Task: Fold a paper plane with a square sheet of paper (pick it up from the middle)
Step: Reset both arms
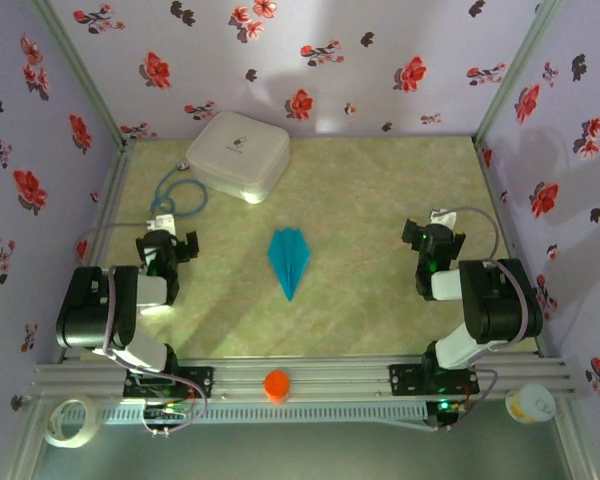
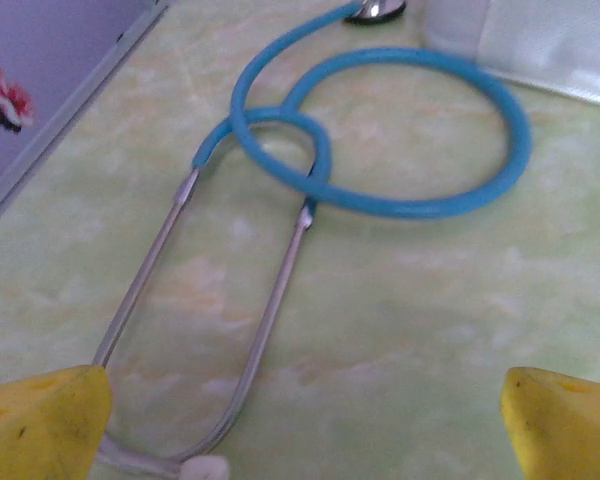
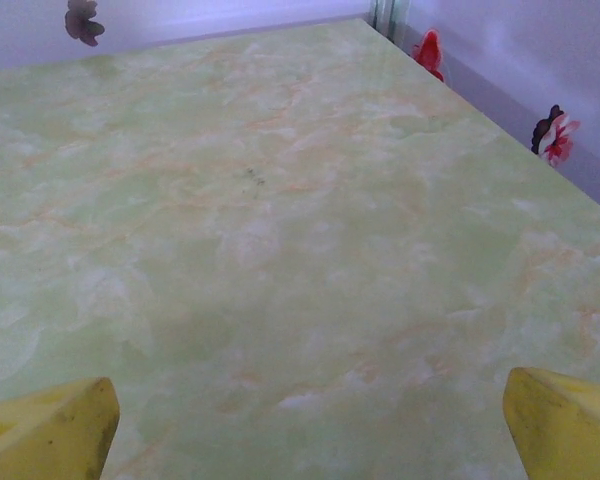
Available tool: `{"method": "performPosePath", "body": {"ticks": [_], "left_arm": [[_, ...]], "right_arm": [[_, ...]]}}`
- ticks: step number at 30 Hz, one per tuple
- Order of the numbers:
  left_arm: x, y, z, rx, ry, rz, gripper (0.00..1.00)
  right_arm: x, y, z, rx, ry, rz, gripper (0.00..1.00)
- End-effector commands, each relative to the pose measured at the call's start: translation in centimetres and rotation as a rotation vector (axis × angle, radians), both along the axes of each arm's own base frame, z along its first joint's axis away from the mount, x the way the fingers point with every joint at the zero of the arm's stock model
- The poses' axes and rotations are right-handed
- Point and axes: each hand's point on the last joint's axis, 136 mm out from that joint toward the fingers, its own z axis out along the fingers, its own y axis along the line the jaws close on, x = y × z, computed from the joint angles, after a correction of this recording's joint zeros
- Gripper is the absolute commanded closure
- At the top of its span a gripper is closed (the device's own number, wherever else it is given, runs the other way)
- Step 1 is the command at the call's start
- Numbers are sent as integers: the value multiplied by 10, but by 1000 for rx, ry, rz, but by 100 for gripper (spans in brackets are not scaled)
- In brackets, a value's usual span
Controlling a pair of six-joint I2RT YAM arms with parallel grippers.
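- I am seeing the plane (image 1: pixel 289 260) lying flat in the middle of the tabletop (image 1: pixel 380 200). It is between the two arms and well apart from both, with its nose pointing toward the near edge.
- It is looking finished to me: a slim dart with a crease running from nose to tail, so I am judging the folding done.
- My left hand (image 1: pixel 172 246) is standing wide, with nothing between its fingers (image 2: pixel 40 420). Its camera is looking across a stethoscope (image 2: pixel 380 130) that is lying near the white box (image 1: pixel 237 155).
- My right hand (image 1: pixel 432 240) is gaping wide too. It is holding nothing and hanging over bare tabletop on the right side.
- I am expecting the plane to handle as very light, thin and soft. A hard pinch is likely to flatten or skew the folds.
- The marbled surface is looking smooth, so I am guessing that a nudge from one finger will slide the paper away rather than lift it.
- If I am taking hold, I am choosing the middle of the body. The fingers should be straddling the centre crease, where the layers are probably thickest and stiffest.
- I am avoiding the nose and the wing edges, which should be bending easily.
- Because it is lying flat, there is little for a finger to get under, so I am planning a slow, gentle close.
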Motion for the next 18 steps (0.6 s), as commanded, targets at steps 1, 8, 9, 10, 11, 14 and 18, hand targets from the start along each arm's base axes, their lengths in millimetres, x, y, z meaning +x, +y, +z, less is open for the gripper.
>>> {"method": "performPosePath", "body": {"ticks": [1,8,9,10,11,14,18], "left_arm": [[21,2,35,-40,-126,5,0],[22,1,37,-32,-141,-2,0],[22,1,36,-31,-142,-3,0],[21,1,36,-32,-139,-2,0],[22,1,36,-31,-142,-2,0],[22,1,36,-31,-141,-3,0],[22,1,36,-31,-140,-2,0]], "right_arm": [[5,-5,14,2,-50,-33,1],[5,-5,14,2,-51,-32,1],[5,-5,14,2,-51,-32,1],[5,-5,13,2,-49,-32,1],[5,-5,14,2,-51,-32,1],[5,-5,14,0,-49,-31,1],[5,-5,14,2,-52,-32,1]]}}
